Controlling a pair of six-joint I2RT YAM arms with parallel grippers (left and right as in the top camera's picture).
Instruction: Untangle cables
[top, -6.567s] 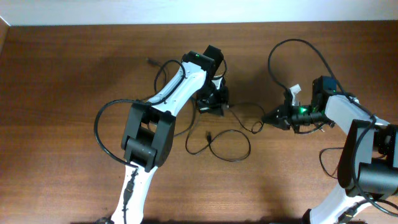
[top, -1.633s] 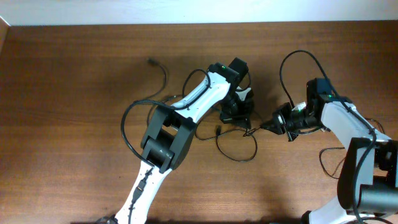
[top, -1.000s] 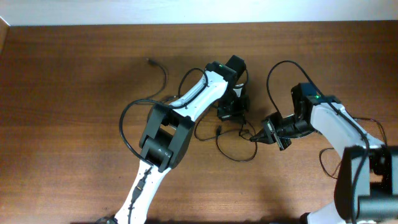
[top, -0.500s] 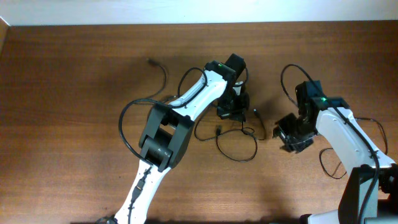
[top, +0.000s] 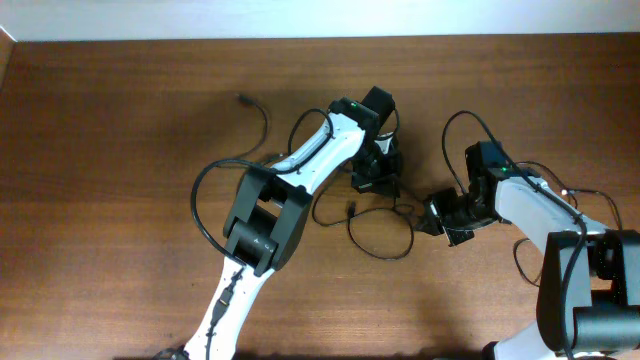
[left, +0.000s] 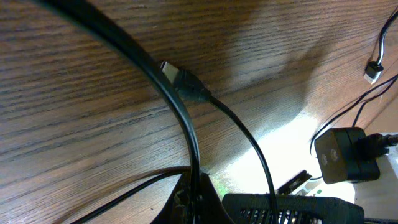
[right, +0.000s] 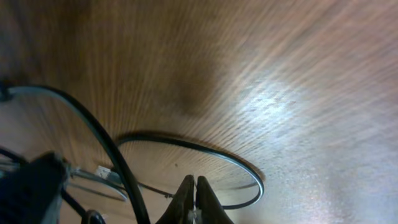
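Observation:
The cables (top: 385, 254) lie as thin black loops at mid-table, and one strand runs up-left to a small plug (top: 244, 98). My left gripper (top: 377, 183) sits at the top of the tangle, shut on a black cable (left: 168, 93) that runs straight into its fingertips (left: 186, 194). A plug (left: 180, 78) lies on the wood just beyond it. My right gripper (top: 432, 216) is at the right end of the loops. Its jaws (right: 194, 186) are pressed together where a thin strand (right: 149, 188) meets them. A curved cable loop (right: 249, 171) lies ahead.
Thick black arm cables (top: 197, 205) arch beside the left arm and above the right arm (top: 460, 125). A white wall strip (top: 300, 18) borders the table's far edge. Another plug end (left: 372, 71) lies at the right of the left wrist view.
My right gripper opened, let the cable go and swung right, then came back left and shut at the loops' right end. The left gripper shifted right.

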